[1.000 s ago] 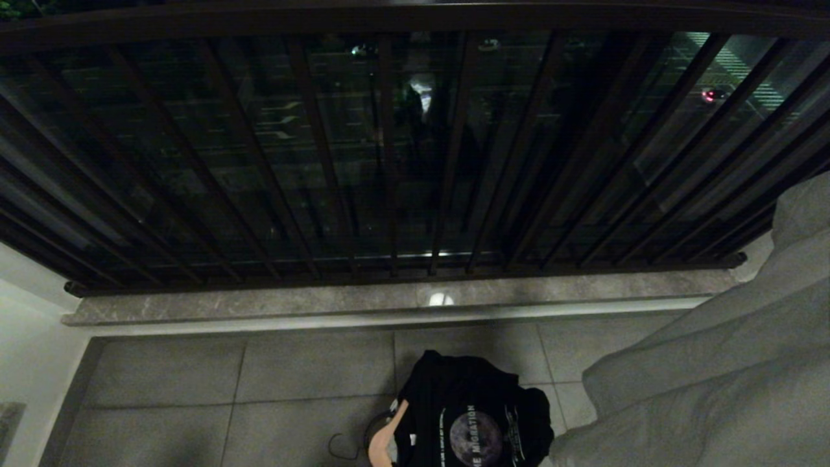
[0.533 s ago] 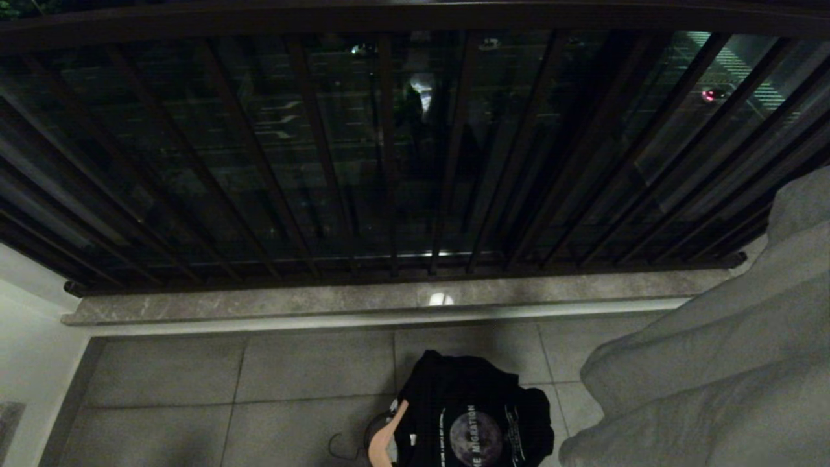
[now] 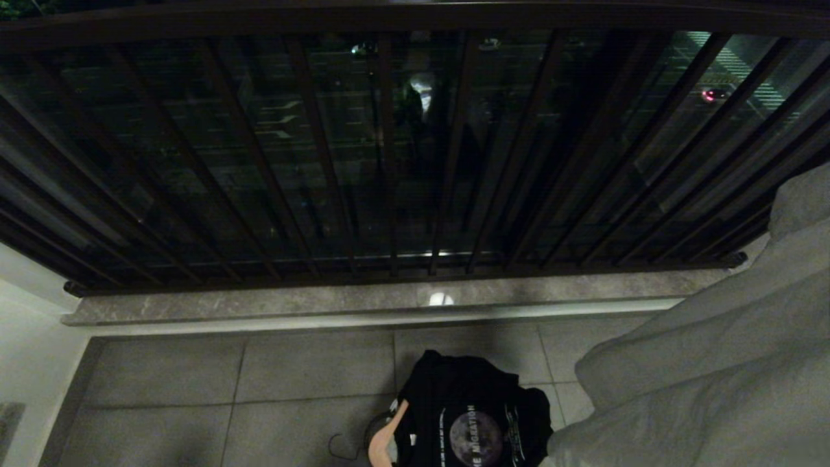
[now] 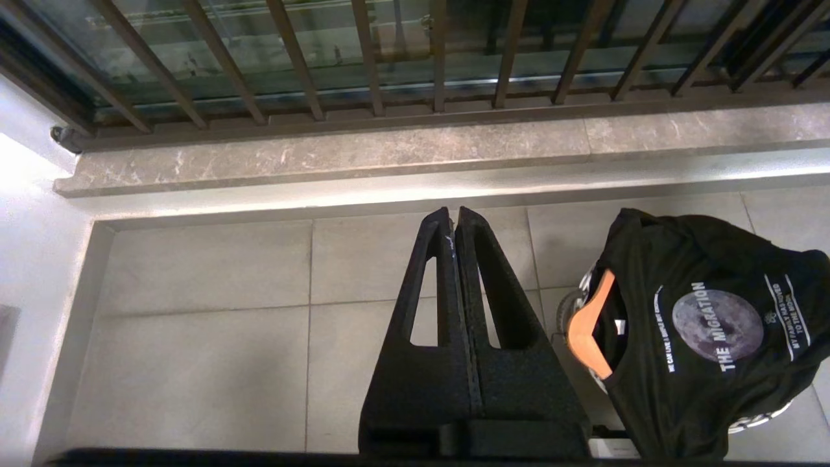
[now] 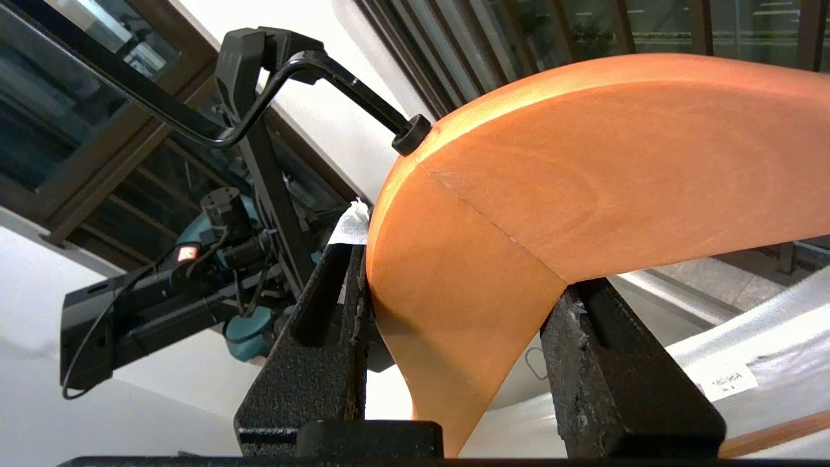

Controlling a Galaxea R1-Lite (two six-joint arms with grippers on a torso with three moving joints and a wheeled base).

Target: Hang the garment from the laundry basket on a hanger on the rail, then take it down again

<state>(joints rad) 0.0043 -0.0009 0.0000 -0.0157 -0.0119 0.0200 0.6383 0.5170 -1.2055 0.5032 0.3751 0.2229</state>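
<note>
In the head view neither arm shows. A pale grey garment (image 3: 707, 363) fills the right of the picture, draped and lifted off the floor. A black T-shirt (image 3: 476, 415) lies bunched on the floor tiles (image 3: 246, 389), covering most of the laundry basket (image 3: 376, 425), whose thin dark rim peeks out beside it, with a second wooden hanger (image 3: 384, 436) poking from the shirt. The balcony railing (image 3: 389, 162) stands beyond the stone sill (image 3: 324, 301).

In the left wrist view the left end effector (image 4: 454, 217) has its fingers pressed together on nothing, parked above the tiles just beside the black shirt. Leave it there.

In the right wrist view the right end effector (image 5: 454, 305) pinches the wooden hanger (image 5: 583, 168) near its centre joint, and the black metal hook (image 5: 311, 84) reaches toward a dark clip-like fitting (image 5: 249, 58) on an upright post. Pale cloth lies below the hanger.

You seem to be working the hook at the rail. Keep the clamp firm so the hanger does not swivel, move the hook squarely along its own curve, and go slowly, since the hanging cloth can drag it sideways.
</note>
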